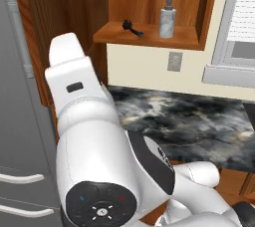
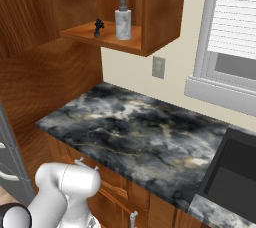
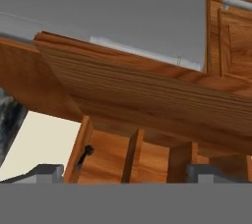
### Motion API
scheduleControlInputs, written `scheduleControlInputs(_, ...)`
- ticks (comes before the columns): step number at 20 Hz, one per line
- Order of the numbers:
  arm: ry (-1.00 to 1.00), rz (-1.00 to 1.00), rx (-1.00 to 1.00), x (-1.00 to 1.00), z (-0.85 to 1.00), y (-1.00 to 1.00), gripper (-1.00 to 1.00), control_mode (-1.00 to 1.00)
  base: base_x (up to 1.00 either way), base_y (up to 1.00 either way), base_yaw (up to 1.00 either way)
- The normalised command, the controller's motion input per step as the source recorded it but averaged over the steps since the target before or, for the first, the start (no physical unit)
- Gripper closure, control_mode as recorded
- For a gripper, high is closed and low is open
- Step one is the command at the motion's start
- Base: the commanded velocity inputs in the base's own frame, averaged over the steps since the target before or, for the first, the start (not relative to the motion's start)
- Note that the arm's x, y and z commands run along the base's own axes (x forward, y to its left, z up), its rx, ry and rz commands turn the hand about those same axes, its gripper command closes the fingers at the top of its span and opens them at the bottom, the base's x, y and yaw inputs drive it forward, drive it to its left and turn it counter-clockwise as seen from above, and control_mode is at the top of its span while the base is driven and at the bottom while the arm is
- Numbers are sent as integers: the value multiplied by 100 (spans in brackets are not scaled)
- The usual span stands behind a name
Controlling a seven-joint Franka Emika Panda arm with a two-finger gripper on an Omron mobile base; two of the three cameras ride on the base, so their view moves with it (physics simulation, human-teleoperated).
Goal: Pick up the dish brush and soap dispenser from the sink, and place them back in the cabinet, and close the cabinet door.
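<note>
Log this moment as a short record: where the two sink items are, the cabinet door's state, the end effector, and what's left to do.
soap dispenser: upright on the cabinet shelf
dish brush: lying on the same shelf, left of the dispenser, apart from it
cabinet door: open, swung out from the cabinet
sink: black basin at the counter's right end; visible part bare
end effector: open, holding nothing, facing the door and cabinet
remaining: close the door
</note>
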Motion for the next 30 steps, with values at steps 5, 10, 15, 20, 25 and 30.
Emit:
scheduleControlInputs(5, 0, 4, -3, -12, 0, 30, -100, -100, 0, 0, 0)
scheduleControlInputs(10, -3, 1, -1, -2, 0, 28, -100, -100, 0, 0, 0)
scheduleControlInputs(15, -8, 0, 0, 0, 0, 30, -100, -100, 0, 0, 0)
scheduleControlInputs(20, -11, 0, 0, 2, 0, 30, -100, -100, 0, 0, 0)
scheduleControlInputs(25, -11, 0, 0, 9, 0, 31, -100, -100, 0, 0, 0)
scheduleControlInputs(30, -10, 0, 0, 23, 0, 20, -100, -100, 0, 0, 0)
